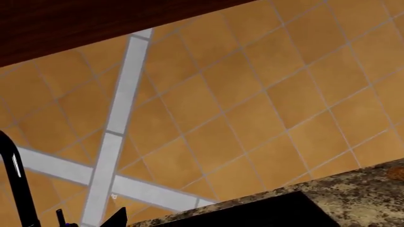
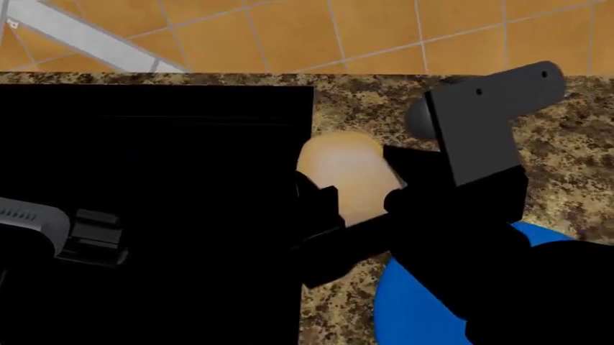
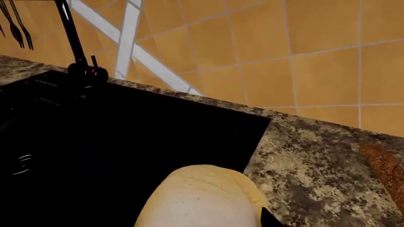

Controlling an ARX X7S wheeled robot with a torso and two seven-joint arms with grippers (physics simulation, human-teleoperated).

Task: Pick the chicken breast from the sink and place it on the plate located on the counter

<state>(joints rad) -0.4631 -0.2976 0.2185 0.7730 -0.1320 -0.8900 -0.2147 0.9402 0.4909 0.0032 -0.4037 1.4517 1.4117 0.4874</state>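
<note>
Left wrist view:
Counter edge: speckled counter point(image 1: 360, 189) sits closest to the camera, with the dark sink point(image 1: 271, 213) rim beside it.
Faucet: black faucet point(image 1: 16, 184) rises at the frame side against the tiled wall point(image 1: 252, 94).
Left gripper: fingers not in this view, camera aims at the wall, so nothing here about its grip.

Head view:
Right gripper: right gripper point(image 2: 355, 205) is clamped on the chicken breast point(image 2: 346, 172), dark fingers on both sides of it.
Chicken position: lifted, over the granite just beside the sink's right rim, no longer above the basin.
Plate: blue plate point(image 2: 413, 302) lies on the counter nearer the robot, mostly hidden under the right arm.
Judgement: carry phase; chicken is held high probably to clear the sink rim before moving over the plate.
Left gripper: left gripper point(image 2: 91, 237) hangs over the black basin, parked out of the way; open or closed, cannot tell.

Right wrist view:
Chicken: pale lump fills the near foreground, held in front of the camera.
Background: sink corner and faucet with red dot beyond it.
Loaf: reddish-brown loaf point(image 3: 385, 170) on the granite, well apart; not the target.
Risk: smooth rounded piece could slip if the squeeze is light.
</note>
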